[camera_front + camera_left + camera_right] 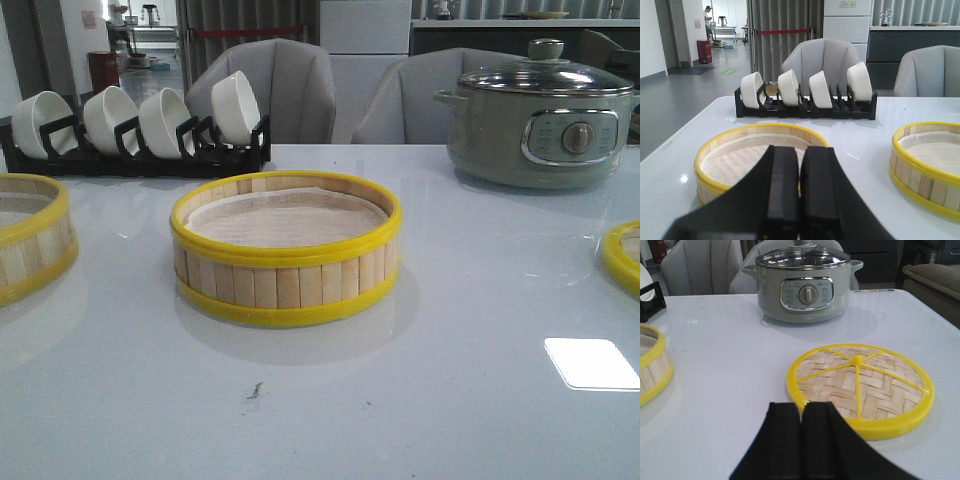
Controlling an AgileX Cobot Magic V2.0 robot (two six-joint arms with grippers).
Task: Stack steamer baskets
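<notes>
A steamer basket (286, 250) with a white paper liner sits at the centre of the front view on a glossy white surface (400, 400). A second basket (30, 240) is cut off at the left edge, and the yellow rim of the woven lid (622, 258) shows at the right edge.

Neither arm appears in the front view. The left claw (799, 190), fingers pressed together and holding nothing, is raised just short of the second basket (760, 157), which fills the middle of its wrist view. The right claw (801, 440), likewise closed and empty, sits just short of the lid (860, 387), which lies flat at centre right of its wrist view.

The risks: closed fingers nudging a light basket across the slick surface, a thin rim slipping from the grip, or a basket landing off-centre and tilting. The bowl rack (135, 125) and electric pot (540, 120) appear well apart, though depth is hard to judge.
</notes>
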